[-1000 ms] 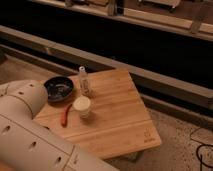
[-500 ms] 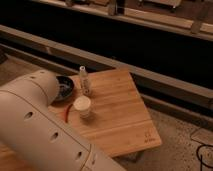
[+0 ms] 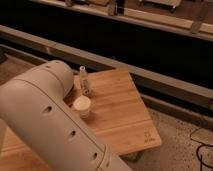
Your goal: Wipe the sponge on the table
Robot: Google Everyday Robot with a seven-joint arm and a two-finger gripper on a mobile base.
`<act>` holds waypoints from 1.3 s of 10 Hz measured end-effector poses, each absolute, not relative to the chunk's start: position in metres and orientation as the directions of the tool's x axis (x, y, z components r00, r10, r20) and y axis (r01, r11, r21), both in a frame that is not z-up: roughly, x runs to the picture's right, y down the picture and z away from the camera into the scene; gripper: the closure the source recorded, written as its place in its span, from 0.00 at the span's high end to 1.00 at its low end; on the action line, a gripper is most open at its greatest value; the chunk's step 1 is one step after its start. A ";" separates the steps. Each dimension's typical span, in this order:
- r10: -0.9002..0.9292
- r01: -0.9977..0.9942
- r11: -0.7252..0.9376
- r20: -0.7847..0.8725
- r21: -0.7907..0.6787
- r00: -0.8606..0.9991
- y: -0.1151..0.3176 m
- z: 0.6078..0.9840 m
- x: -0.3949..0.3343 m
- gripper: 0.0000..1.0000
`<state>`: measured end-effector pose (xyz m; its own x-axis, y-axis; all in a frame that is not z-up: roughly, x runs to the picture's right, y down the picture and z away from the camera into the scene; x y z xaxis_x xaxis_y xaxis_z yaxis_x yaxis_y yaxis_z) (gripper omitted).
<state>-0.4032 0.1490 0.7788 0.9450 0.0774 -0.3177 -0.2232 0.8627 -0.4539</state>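
The table (image 3: 120,112) is a light-brown bamboo top with a small dark logo (image 3: 148,135) near its front right corner. The sponge is hidden from view. My thick white arm (image 3: 47,117) fills the left and lower part of the camera view and covers the table's left side. My gripper does not show in this view; only the arm's rounded link with its small dark holes does.
A white cup (image 3: 82,106) stands on the table right beside the arm, with a small clear bottle (image 3: 84,81) behind it. A long dark rail and shelf (image 3: 150,75) run behind the table. Speckled floor (image 3: 182,127) with a dark cable (image 3: 204,150) lies to the right.
My arm has swung up and to the right across the view, now covering the dark bowl and the orange-red stick that showed on the table's left side earlier.
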 end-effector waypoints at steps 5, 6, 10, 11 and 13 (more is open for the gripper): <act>-0.056 -0.149 0.854 -0.373 -0.498 0.926 0.134 0.828 -0.426 0.00; -0.070 -0.131 0.858 -0.366 -0.496 0.928 0.128 0.832 -0.437 0.00; -0.115 -0.042 0.877 -0.293 -0.479 0.949 0.112 0.834 -0.497 0.00; -0.126 -0.016 0.879 -0.264 -0.476 0.956 0.113 0.831 -0.515 0.00; -0.120 0.006 0.882 -0.214 -0.470 0.969 0.117 0.827 -0.541 0.00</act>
